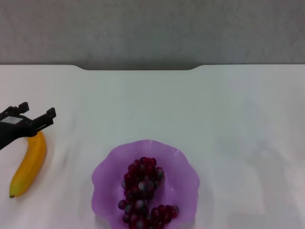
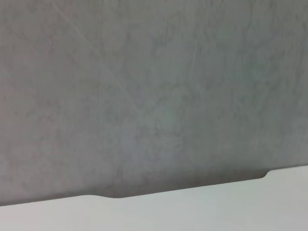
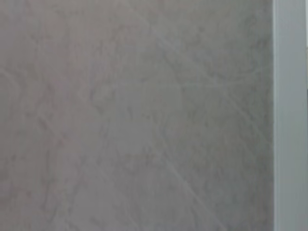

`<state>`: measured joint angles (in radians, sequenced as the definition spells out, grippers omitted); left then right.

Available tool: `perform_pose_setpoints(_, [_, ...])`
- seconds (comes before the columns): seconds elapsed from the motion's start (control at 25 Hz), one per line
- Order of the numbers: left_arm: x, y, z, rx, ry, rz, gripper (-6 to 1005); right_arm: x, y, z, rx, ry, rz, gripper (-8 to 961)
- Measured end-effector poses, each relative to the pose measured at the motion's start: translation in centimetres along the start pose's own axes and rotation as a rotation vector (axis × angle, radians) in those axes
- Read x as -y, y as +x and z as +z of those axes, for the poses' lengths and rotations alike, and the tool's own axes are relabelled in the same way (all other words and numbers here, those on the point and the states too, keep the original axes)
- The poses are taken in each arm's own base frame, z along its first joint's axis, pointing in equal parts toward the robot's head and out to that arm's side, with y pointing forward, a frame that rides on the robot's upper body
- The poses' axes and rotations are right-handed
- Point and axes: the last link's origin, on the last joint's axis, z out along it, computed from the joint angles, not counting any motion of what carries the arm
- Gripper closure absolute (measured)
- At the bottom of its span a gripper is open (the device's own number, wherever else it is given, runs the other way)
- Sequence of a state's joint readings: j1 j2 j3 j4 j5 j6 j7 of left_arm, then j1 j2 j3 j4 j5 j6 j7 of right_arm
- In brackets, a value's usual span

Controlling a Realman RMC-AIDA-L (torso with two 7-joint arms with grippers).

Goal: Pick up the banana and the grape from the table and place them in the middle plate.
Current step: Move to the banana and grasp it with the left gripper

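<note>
At the far left of the head view our left claw (image 1: 34, 118) hovers well above the upper end of the banana (image 1: 29, 165), its two dark fingers spread apart with nothing between them. The banana lies on the white table (image 1: 228, 124), well to the left of the middle plate (image 1: 106, 180) and apart from it. Its long axis runs from the near left, where the dark tip sits, up and slightly right to the end under the claw, with a gentle curve bowing outward to the right.

We judge the banana to be light, stiff and rather slick, plastic-looking, so a pinch across the thick middle of its width should hold better than one at the tapering end, where it could slide or swivel.

Further right, the grape (image 1: 144, 193) already rests inside the plate, its bunch stretching from the plate's centre toward the near rim and hooking right. It looks knobbly and easy to grip.

Our right claw shows in no view, so we cannot say how it stands.
</note>
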<state>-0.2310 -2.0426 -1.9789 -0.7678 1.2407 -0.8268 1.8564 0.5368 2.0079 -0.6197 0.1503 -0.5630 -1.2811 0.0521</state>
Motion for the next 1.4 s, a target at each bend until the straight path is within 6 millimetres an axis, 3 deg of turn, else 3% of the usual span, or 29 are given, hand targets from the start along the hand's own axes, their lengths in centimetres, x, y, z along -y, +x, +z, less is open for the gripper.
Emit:
perform_pose_setpoints(0.44, [-3.3, 1.6, 0.7, 0.077, 0.131, 0.078, 115, -0.4, 0.1, 0.2, -0.009, -0.026, -0.005, 930])
perform_pose_setpoints(0.68, [-3.5, 1.7, 0.5, 0.110, 0.187, 0.057, 115, -0.5, 0.1, 0.2, -0.009, -0.028, -0.006, 930])
perform_pose_setpoints(1.4, [-2.9, -1.2, 1.5, 0.346, 0.221, 0.063, 117, -0.7, 0.0, 0.2, -0.003, -0.047, -0.008, 930])
